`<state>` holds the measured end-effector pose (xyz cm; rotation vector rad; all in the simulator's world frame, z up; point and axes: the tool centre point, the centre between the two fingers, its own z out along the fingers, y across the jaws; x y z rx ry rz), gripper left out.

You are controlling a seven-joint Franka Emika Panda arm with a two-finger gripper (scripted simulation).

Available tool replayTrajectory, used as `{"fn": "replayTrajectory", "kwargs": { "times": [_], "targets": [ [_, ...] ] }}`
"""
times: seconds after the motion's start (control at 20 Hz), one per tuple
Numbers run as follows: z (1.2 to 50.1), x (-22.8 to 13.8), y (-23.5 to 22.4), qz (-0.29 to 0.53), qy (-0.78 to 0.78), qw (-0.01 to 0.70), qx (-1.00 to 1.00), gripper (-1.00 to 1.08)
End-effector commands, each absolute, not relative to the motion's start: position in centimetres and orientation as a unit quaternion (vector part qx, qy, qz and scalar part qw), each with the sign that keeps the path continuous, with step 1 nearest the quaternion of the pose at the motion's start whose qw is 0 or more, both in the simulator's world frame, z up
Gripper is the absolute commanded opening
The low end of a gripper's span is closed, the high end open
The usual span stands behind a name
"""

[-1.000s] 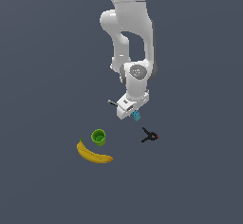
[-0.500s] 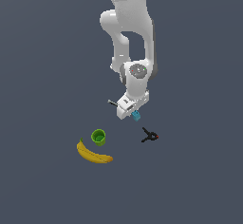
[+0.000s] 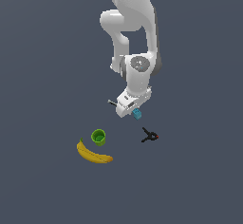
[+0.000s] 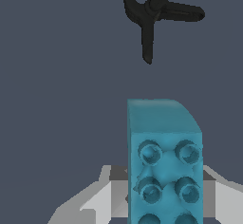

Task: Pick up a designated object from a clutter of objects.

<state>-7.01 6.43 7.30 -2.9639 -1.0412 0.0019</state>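
A small light-blue plastic toy building brick with round studs [image 4: 163,166] fills the lower part of the wrist view, its studded face turned toward the camera, with pale grey parts of the end effector showing on either side of it and behind it. In the exterior view the same light-blue brick [image 3: 137,114] sits at the tip of the white robot arm's end effector [image 3: 133,110], partly covered by it, and appears raised above the dark grey floor [image 3: 199,180], though the height cannot be judged surely. The end effector is closed on the brick, which sits between its grey parts. A thin dark tool [image 3: 112,102] pokes out beside the end effector on the exterior view's left, mostly hidden by the arm. Near the brick, toward the exterior view's right and lower in the picture, lies a black spring clamp with a red tip [image 3: 150,135]; the wrist view shows that black clamp [image 4: 153,13] lying apart from the brick with bare floor between them. Farther off, toward the exterior view's left, stands a small bright green cup [image 3: 98,136], open end up, and just beside it, lower in the picture, lies a curved yellow banana [image 3: 93,154], close to the cup. The white jointed arm [image 3: 132,33] comes down from the top of the exterior view.
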Motion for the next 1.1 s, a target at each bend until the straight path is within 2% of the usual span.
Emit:
{"fn": "replayTrajectory", "kwargs": {
  "times": [0.0,1.05],
  "targets": [
    [9.1,-6.3,6.4,0.000,-0.332,0.000,-0.943,-1.00],
    [28.1,1.2,6.4,0.000,-0.332,0.001,-0.943,-1.00]
  ]
}}
